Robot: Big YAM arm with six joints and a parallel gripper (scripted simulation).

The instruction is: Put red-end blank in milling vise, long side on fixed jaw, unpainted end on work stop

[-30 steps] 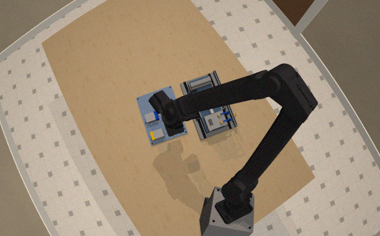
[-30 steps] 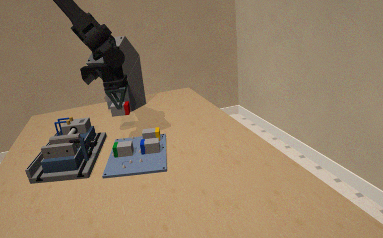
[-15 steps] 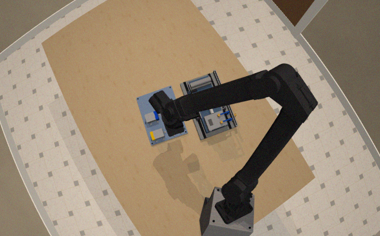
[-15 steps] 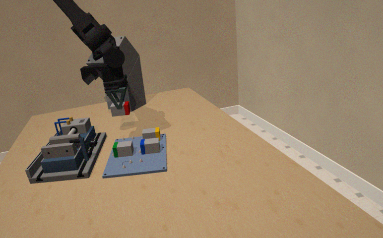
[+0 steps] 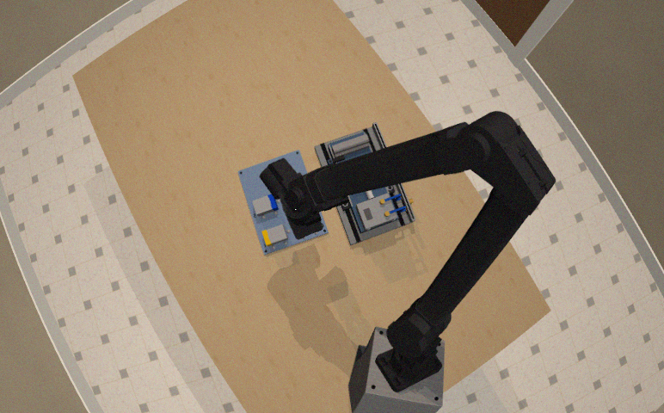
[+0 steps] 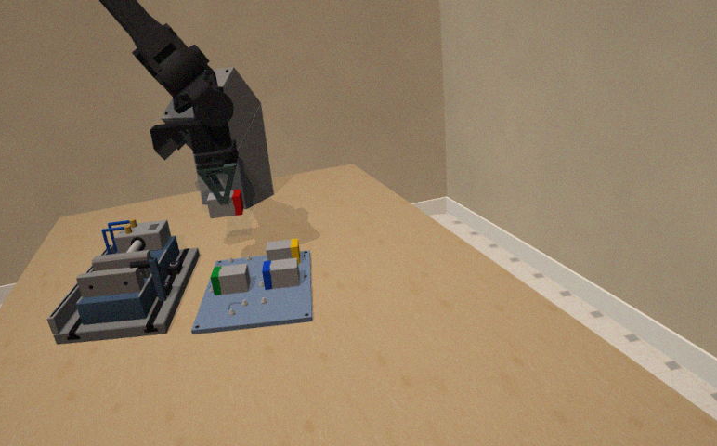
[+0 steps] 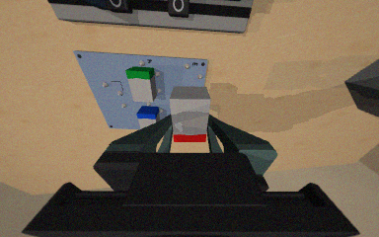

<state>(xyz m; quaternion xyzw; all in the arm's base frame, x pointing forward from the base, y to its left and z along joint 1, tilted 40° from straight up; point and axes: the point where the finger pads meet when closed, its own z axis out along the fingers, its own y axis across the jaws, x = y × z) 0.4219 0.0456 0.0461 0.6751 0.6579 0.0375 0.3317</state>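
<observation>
My gripper [image 6: 223, 199] [image 7: 189, 118] is shut on the blank with the red end [image 6: 224, 204] [image 7: 189, 111] and holds it well above the table. In the wrist view its red end is nearest the gripper body. The blue plate [image 5: 249, 179] [image 6: 291, 313] [image 7: 93, 74] carries the green-ended blank [image 6: 233, 279] [image 7: 142, 88], the blue-ended blank [image 5: 264, 206] [image 6: 283, 274] [image 7: 148, 118] and the yellow-ended blank [image 5: 276, 235] [image 6: 280, 251]. The milling vise [image 5: 353, 237] [image 6: 110, 331] [image 7: 152, 22] stands beside the plate; no blank shows in it, but the arm and jaws hide part of the space between the jaws.
Blue hoses [image 5: 394, 211] [image 6: 106, 237] rise from the vise's hosed block. Small pale pegs stick up from the plate. The grey arm pedestal [image 5: 402, 396] [image 6: 252, 137] stands at the table's edge. The arm passes over the vise in the top view.
</observation>
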